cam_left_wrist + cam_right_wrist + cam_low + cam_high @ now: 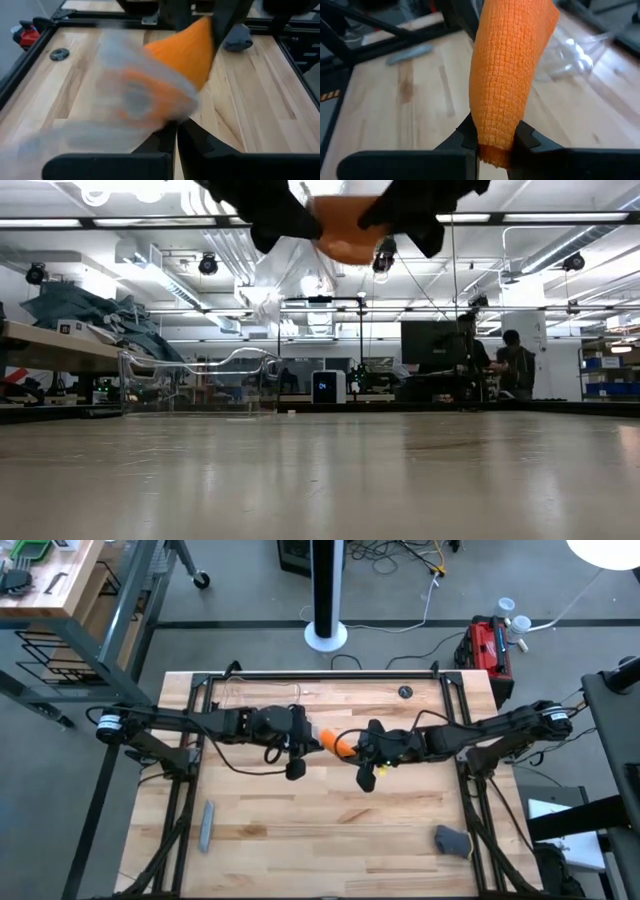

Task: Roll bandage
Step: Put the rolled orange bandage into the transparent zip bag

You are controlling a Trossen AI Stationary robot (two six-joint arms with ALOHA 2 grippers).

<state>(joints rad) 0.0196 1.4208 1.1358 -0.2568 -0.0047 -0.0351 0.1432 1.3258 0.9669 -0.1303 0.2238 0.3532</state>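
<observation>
Bandage (336,744), a bright orange fabric piece with a waffle weave, is held in the air above the middle of the wooden table (320,840), between the two arms that meet there. Right gripper (492,142) is clamped on one end of the bandage, its two dark fingers pressed against the fabric on both sides; the orange strip rises from between them. Left gripper (176,131) has its fingers drawn nearly together on crinkled clear plastic wrap (125,100), which covers the near part of the bandage in the left wrist view; whether these fingers also pinch the orange fabric cannot be told. In the low view the bandage (345,225) hangs well clear of the table surface, flanked by both dark grippers at the frame top. A grey bar (207,825) lies on the table near the left front edge, well apart from the grippers. A dark grey lump (452,839) lies near the right front edge. A small dark disc (404,692) rests near the far edge. More clear plastic (200,375) sits at the far left of the table.
</observation>
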